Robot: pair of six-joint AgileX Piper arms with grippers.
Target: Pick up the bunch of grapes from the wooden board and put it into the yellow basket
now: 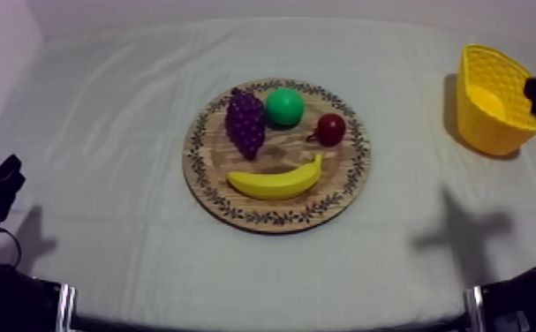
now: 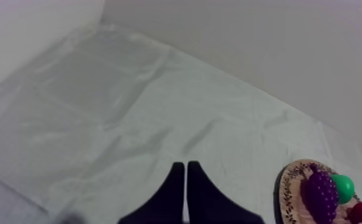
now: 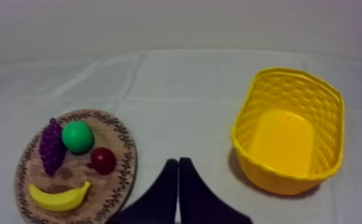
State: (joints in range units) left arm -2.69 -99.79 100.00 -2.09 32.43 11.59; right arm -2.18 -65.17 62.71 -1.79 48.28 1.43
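Evidently no hold yet on the bunch of grapes point(image 1: 245, 122): lies on the wooden board point(image 1: 199, 132), just beside the green fruit point(image 1: 284, 107), above the banana point(image 1: 275, 181), well apart from the yellow basket point(image 1: 492, 106). Looks light, hollow and stiff, probably moulded plastic, so bumpy and a little slippery, hardly fragile. Best to pinch across the broad part, with pads seated in the dips between berries, not at the narrow tip. Shows left gripper point(image 2: 186, 173) pressed together into a wedge over bare cloth; likewise right gripper point(image 3: 178, 164), between board and basket.
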